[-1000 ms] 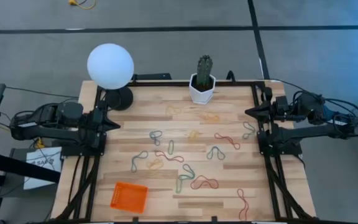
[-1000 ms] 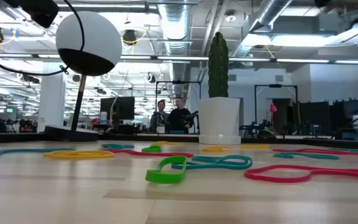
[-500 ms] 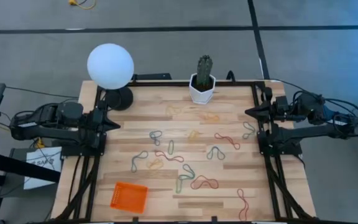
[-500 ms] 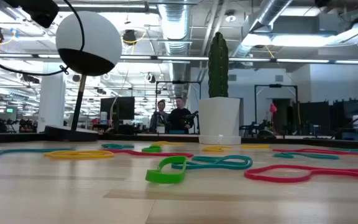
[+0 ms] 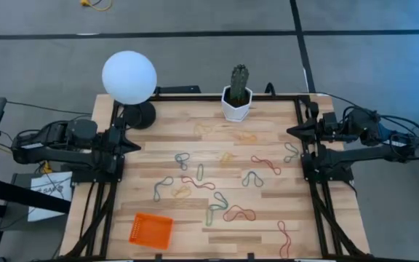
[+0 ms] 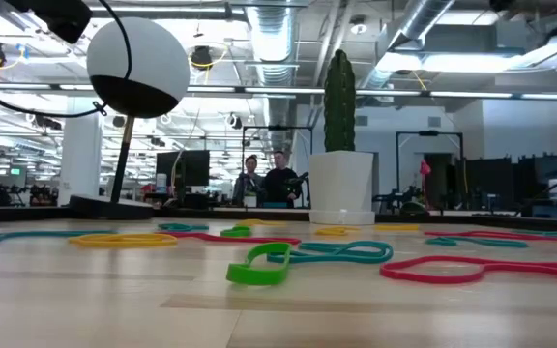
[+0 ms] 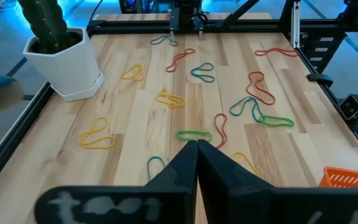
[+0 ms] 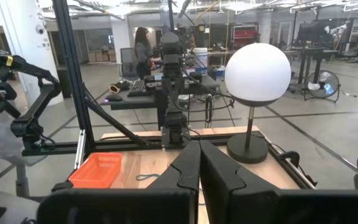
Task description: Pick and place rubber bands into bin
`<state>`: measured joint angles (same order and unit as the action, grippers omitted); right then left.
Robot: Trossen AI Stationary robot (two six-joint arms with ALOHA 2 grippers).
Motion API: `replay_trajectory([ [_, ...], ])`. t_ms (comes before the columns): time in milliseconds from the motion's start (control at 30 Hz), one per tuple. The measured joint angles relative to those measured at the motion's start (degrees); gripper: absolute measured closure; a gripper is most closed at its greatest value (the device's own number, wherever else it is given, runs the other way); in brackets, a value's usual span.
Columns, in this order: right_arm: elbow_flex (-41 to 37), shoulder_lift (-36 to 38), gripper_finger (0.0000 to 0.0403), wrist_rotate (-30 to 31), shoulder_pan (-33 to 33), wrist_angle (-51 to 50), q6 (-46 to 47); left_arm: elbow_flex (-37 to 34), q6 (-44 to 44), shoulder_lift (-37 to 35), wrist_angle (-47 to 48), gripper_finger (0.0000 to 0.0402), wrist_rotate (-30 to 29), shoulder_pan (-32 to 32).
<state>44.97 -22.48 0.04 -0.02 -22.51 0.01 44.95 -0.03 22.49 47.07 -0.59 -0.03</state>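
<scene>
Several rubber bands, red, green, grey-blue and tan, lie flat and scattered over the wooden table, such as a red one (image 5: 238, 214), a green one (image 5: 200, 172) and a tan one (image 7: 98, 133). The orange bin (image 5: 150, 229) stands on the table near its front left corner; it also shows in the right wrist view (image 8: 96, 170). My left gripper (image 5: 134, 146) is shut and waits at the table's left edge. My right gripper (image 5: 292, 132) is shut and waits at the right edge. Neither is near a band.
A white hexagonal pot with a cactus (image 5: 237, 102) stands at the far edge's middle. A lamp with a white globe (image 5: 129, 76) stands at the far left corner. A black frame (image 5: 195, 95) runs round the table. People stand in the room behind (image 6: 269, 179).
</scene>
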Motion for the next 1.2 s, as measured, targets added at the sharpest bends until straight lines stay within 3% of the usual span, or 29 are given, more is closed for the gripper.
replay_trajectory([
  [300,0.0,0.0,0.04,0.0,0.0,0.0,0.0,0.0,15.6,0.0,0.0,0.0401,-7.5,0.0],
  [533,0.0,0.0,0.04,0.0,0.0,0.0,0.0,-0.2,6.9,0.0,-1.9,0.0401,-5.8,0.0],
  [933,0.0,0.0,0.04,0.1,0.0,0.9,-0.1,-0.2,5.2,1.0,-22.4,0.0401,-5.9,0.0],
  [1100,-0.4,-1.1,0.04,1.0,-0.1,6.8,-2.2,-0.2,7.1,1.4,-21.3,0.0401,-7.0,0.0],
  [1200,-0.5,-3.0,0.04,5.8,-0.1,11.3,-6.6,-0.2,7.4,3.1,-23.6,0.0401,-12.2,0.0],
])
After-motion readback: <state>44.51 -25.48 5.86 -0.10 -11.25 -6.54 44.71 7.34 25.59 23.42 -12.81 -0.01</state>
